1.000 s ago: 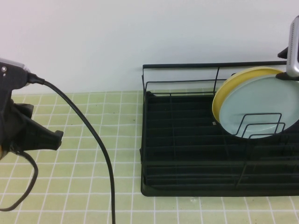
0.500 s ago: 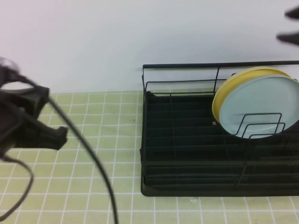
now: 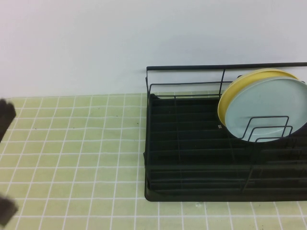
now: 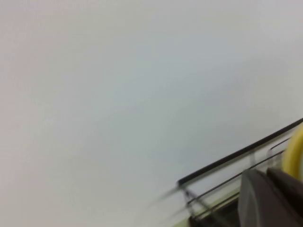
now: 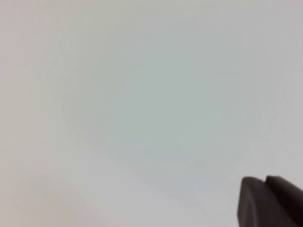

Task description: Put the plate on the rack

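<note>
Found plate (image 3: 266,108) seated on edge in rack (image 3: 184,163), far right of left gripper (image 4: 266,177), likely nearer right gripper (image 5: 265,182) facing wall (image 5: 118,94); both pinched closed, empty.

Little of the machine shows. In the high view the left arm (image 3: 5,117) appears only as two blurred black pieces at the edge: one at 9 o'clock with a squared, blocky outline, the other near 8 o'clock, a dark rounded corner. The left gripper (image 4: 266,174), out past that 9 o'clock edge and seen by its own wrist camera, is two matt dark grey fingers with softly rounded tips, flush against each other with a thin seam between; one is a shade lighter. The right gripper (image 5: 265,180), outside the high view, looks the same in its wrist camera — two near-black, round-shouldered fingers pressed together, a hairline groove dividing them.
</note>
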Robot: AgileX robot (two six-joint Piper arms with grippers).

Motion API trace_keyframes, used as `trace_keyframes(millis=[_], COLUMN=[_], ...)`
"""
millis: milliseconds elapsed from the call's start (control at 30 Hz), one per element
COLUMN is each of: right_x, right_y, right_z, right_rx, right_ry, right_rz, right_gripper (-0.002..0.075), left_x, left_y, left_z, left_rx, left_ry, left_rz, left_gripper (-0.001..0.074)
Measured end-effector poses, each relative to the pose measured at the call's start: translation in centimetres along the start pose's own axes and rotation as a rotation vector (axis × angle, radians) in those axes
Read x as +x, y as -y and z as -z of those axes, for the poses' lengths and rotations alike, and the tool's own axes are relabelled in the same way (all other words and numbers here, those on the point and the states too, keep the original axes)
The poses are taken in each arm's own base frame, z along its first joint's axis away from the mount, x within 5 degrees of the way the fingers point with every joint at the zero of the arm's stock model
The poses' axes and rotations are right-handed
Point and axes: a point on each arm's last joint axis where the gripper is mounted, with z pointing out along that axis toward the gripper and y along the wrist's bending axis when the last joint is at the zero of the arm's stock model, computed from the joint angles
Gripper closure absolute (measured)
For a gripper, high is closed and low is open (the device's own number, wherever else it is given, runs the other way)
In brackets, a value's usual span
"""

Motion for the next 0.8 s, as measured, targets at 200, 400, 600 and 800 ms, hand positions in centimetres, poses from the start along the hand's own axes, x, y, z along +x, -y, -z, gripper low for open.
trace_keyframes(millis=[200,400,600,800], right_x=[0.5,5.7,12.7,17.9], right_y=[-2.4,-6.3,-10.5,-13.5], right_z=[3.7,8.1,12.6,15.7], right_rx=[-0.022,-0.056,-0.075,-0.086], right_ry=[-0.03,-0.13,-0.259,-0.346], right_rz=[0.023,-0.051,-0.106,-0.128], right_gripper=[0.0726,0.0726,0.0726,0.0726], left_x=[0.7,0.9,1.2,2.1], left_y=[0.3,-0.2,-0.5,-0.3], left_z=[2.2,3.1,3.1,2.9], left_rx=[0.031,-0.015,-0.051,-0.042], left_ry=[0.076,0.078,0.047,0.024], left_rz=[0.005,0.003,0.001,0.004], left_gripper=[0.0735,0.0735,0.0735,0.0735])
